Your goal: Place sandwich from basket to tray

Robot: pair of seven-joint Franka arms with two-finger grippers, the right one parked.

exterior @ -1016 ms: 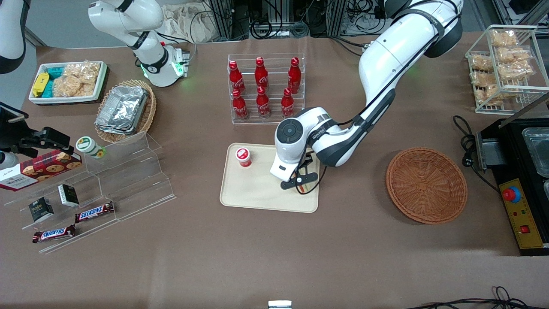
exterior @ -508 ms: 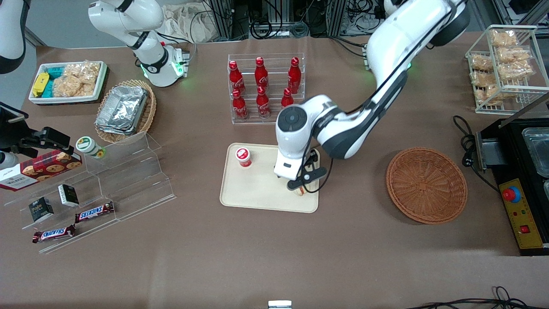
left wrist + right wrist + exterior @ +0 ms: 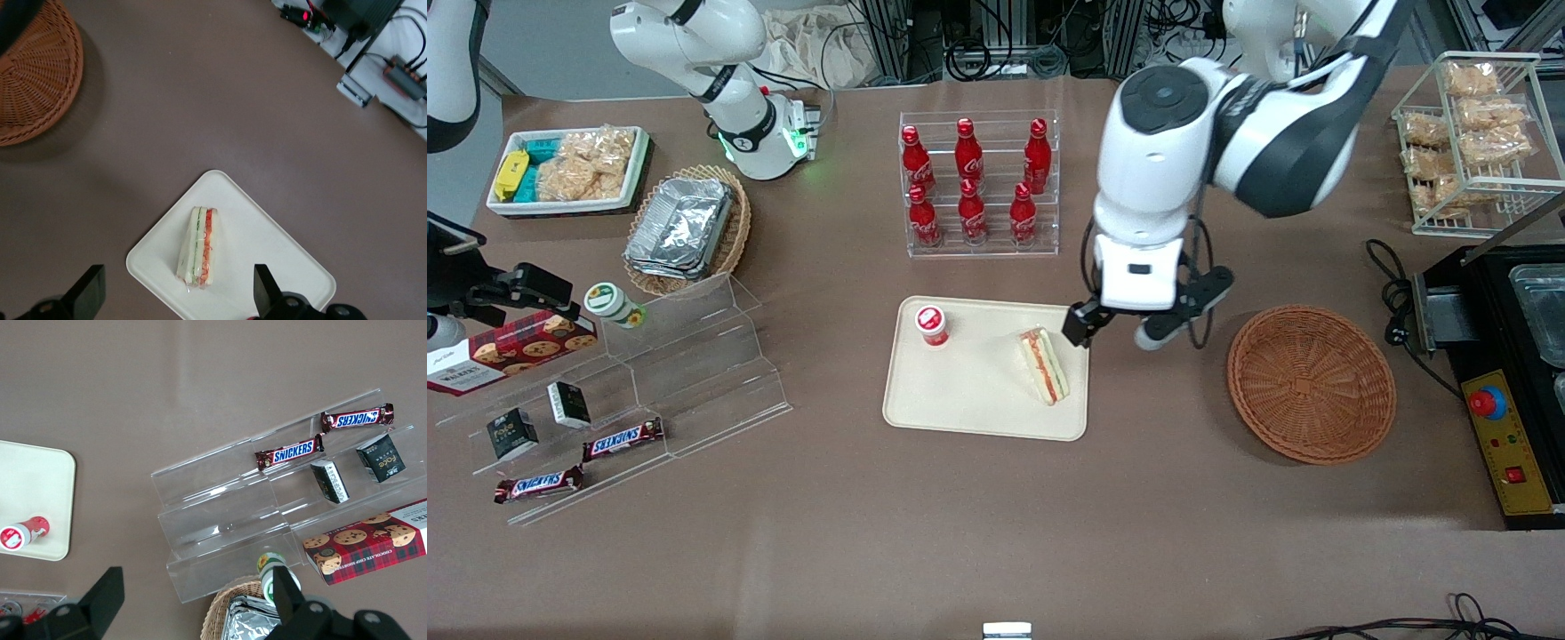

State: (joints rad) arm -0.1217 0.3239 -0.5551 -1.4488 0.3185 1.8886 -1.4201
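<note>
- gripper (image 3: pixel 1113 331) fingers apart, empty, raised above table between tray (image 3: pixel 960 418) and basket (image 3: pixel 1312 384)
- sandwich (image 3: pixel 1043 364) lies on tray near its basket-side rim, wrapped
- basket holds nothing
- risk: low; a low sweep could clip sandwich, nudging it off the rim

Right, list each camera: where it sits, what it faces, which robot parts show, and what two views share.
Front view: high, facing the robots, looking down on the table; shows both arms, the gripper open above the tray edge, the sandwich on the tray, the basket.
Left wrist view: on the working arm, looking down; fingertips frame the sandwich.
Right wrist view: on the parked arm, looking down at the candy shelf.
Front and left wrist views share sandwich, tray, basket.
</note>
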